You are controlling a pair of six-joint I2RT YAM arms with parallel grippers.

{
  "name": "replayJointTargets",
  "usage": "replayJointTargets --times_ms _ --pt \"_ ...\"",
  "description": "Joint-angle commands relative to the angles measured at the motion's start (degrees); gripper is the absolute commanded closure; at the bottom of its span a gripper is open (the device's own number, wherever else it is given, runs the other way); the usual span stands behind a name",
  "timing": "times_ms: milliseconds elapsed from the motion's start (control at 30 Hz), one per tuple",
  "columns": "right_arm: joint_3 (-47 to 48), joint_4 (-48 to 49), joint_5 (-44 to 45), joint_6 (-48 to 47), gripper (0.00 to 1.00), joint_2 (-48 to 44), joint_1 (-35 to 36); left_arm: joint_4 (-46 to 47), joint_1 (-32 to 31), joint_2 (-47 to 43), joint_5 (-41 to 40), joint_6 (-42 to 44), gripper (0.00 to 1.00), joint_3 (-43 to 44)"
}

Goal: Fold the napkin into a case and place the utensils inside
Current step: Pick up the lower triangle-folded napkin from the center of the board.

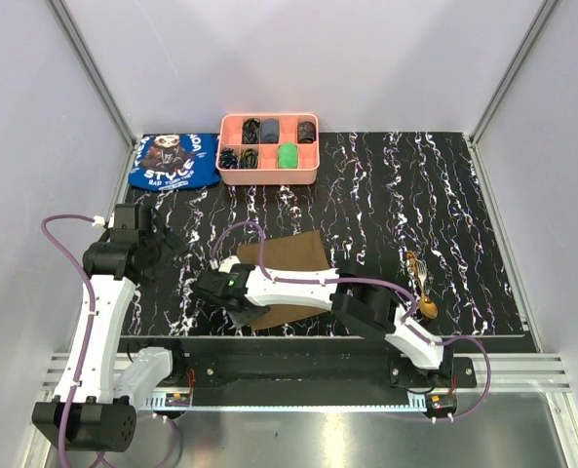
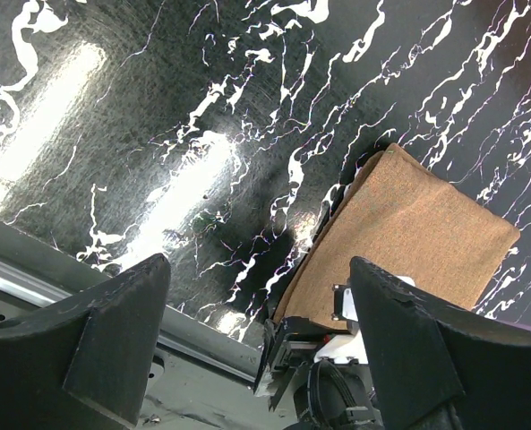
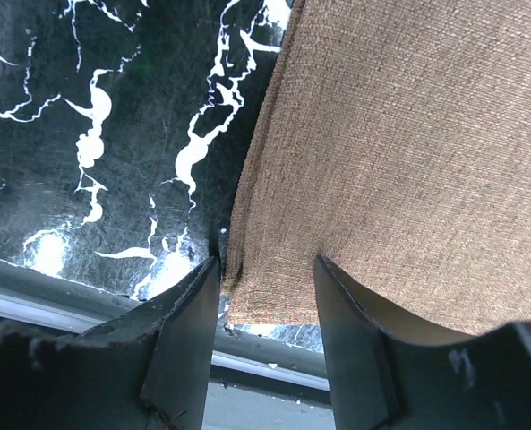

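right pincer (image 3: 265, 269): released. its fingers (image 3: 180, 340) stand parted at the near edge of the desk (image 1: 386, 195), one on each side of the near left corner of the napkin (image 3: 408, 134). neither finger presses the cloth.

napkin: olive-brown, folded, lying flat on the black, white-veined desk near its front edge, about mid-width and slightly turned. the left wrist view shows stacked layers along its left edge.

spoon (image 1: 429, 308): gold-brown, on the desk near the right edge, well apart from the napkin. the fork-like piece (image 1: 412, 263) lies just beyond it, roughly in line. whether the two touch cannot be told. neither lies in the napkin.

left pincer (image 2: 258, 269): released, jaws spread wide, nothing between them. it hangs over bare desk to the left of the napkin, apart from it.

far edge: a pink tray (image 1: 269, 176) with compartments holding small dark items and one green item. a blue cloth (image 1: 172, 161) with white lettering lies just to its left.
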Motion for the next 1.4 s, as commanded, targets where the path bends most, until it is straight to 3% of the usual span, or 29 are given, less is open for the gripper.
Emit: replayJointTargets --times_ms 0,200,367,467,733,967,1133,1367 --pt "-4.5 2.6 -2.3 0.2 0.47 -0.7 -0.3 2.4 0.6 -0.2 0.5 1.0 0.16 0.1" --pt "-11.8 8.3 -4.1 1.4 0.62 -0.2 -0.3 3.1 0.9 0.3 0.3 1.3 0.16 -1.3" --pt "-14.9 10.6 -3.9 1.3 0.92 -2.0 -1.1 5.8 1.0 1.2 4.9 2.3 0.17 -3.4" --pt "-15.0 10.6 -2.9 0.7 1.0 -4.6 -2.1 10.8 1.0 1.4 8.9 3.9 0.17 -6.0" --pt "-21.7 18.3 -8.3 0.4 1.0 -19.1 -5.4 29.5 1.0 5.7 28.1 3.5 0.17 -18.3" --pt "-32.7 28.4 -15.1 2.1 1.0 -28.0 -8.9 41.4 -1.4 13.7 31.1 -0.8 0.16 -21.0" --pt "-36.6 31.0 -16.0 2.7 1.0 -33.0 -10.6 45.5 -7.5 20.2 28.9 -4.0 0.16 -19.8" --pt "-40.6 33.1 -18.0 3.1 1.0 -39.0 -13.6 48.4 -9.7 26.1 25.3 -6.2 0.16 -18.5"
